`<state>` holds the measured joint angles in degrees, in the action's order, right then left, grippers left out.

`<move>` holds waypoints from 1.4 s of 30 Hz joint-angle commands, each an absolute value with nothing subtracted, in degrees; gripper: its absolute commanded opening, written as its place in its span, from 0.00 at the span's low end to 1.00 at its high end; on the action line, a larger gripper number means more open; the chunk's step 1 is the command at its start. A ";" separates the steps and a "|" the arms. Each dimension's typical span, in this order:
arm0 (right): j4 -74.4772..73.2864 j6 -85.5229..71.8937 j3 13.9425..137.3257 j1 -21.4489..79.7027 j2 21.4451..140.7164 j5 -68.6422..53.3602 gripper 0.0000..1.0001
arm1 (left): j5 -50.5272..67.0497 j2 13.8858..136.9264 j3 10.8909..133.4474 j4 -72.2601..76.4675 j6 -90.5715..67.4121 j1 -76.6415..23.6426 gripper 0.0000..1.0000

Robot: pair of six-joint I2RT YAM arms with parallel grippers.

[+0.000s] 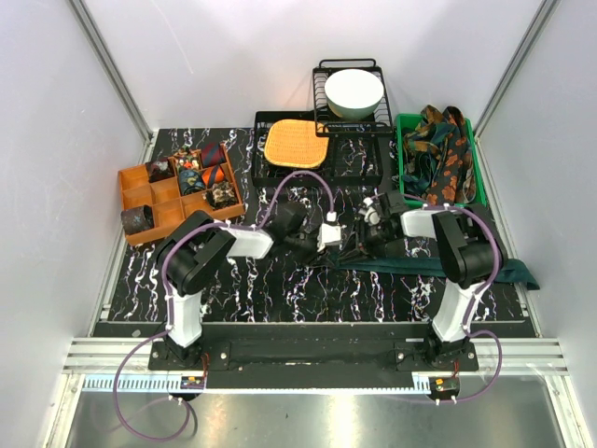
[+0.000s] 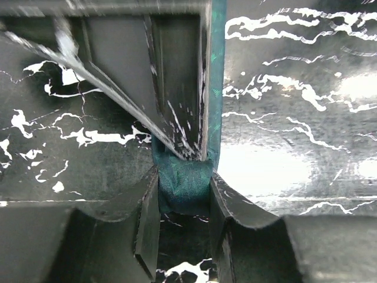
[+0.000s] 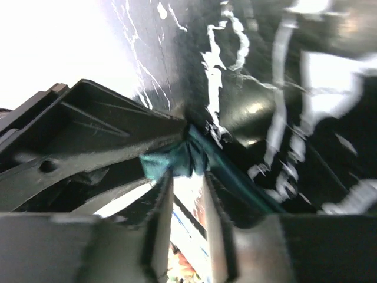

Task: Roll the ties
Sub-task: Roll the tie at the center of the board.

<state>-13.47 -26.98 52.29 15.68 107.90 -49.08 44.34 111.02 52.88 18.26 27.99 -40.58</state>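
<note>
A plain dark teal tie (image 1: 438,266) lies on the marbled black table, running from the middle out to the right edge. Its near end is pinched between both grippers at the table's middle. My left gripper (image 1: 319,246) is shut on that end, seen as a teal fold (image 2: 184,180) between its fingers (image 2: 147,218). My right gripper (image 1: 360,240) faces it and is shut on the same bunched teal fabric (image 3: 168,163). Patterned ties (image 1: 443,154) lie piled in a green bin. Rolled ties (image 1: 201,175) sit in an orange organiser; one dark coil (image 1: 137,219) fills its front left cell.
The orange organiser tray (image 1: 140,187) stands at the left. The green bin (image 1: 406,140) stands at the back right. A black wire rack (image 1: 280,173) at the back holds an orange woven mat (image 1: 296,142) and a white bowl (image 1: 354,91).
</note>
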 commanded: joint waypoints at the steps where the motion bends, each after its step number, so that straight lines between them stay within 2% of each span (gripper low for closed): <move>1: -14.24 -25.84 50.63 10.65 102.75 -49.12 0.40 | 32.88 112.15 56.94 -6.73 36.29 -42.01 0.18; 4: -12.75 -25.23 49.57 9.58 100.64 -50.80 0.49 | 29.54 113.46 61.07 -13.32 37.53 -42.97 0.18; 7: -7.67 -28.11 48.00 9.67 100.46 -52.73 0.52 | 26.72 114.43 63.80 -17.38 38.41 -44.38 0.18; 21: 9.04 -36.38 46.50 15.99 106.78 -53.09 0.45 | 22.94 116.72 69.78 -24.61 35.33 -46.93 0.20; 27: 7.29 -34.98 47.11 17.58 107.75 -52.12 0.44 | 23.12 116.98 70.14 -25.14 35.42 -46.85 0.20; 32: 15.62 -39.89 42.46 17.67 106.88 -52.30 0.35 | 23.82 117.25 70.05 -25.05 34.98 -46.93 0.21; 33: 15.99 -40.08 42.36 17.67 107.05 -51.86 0.25 | 23.91 117.33 70.05 -25.05 35.07 -46.93 0.21; 36: 13.81 -38.68 43.15 17.58 107.58 -51.33 0.15 | 23.82 117.42 69.96 -25.05 35.07 -46.93 0.21; 37: 12.75 -38.06 43.68 17.67 107.32 -50.98 0.00 | 23.73 117.25 70.05 -24.96 35.07 -46.93 0.21; 40: 7.49 -35.08 44.91 17.49 106.35 -48.70 0.00 | 24.25 117.16 69.61 -24.18 34.89 -46.50 0.30; 42: 2.83 -32.53 45.70 17.05 106.61 -47.73 0.00 | 26.35 116.90 68.12 -22.60 33.85 -45.62 0.50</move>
<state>10.24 -37.91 43.97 16.36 107.39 -52.69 26.70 112.68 71.83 -18.17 34.89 -46.09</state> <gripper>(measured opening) 0.026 0.382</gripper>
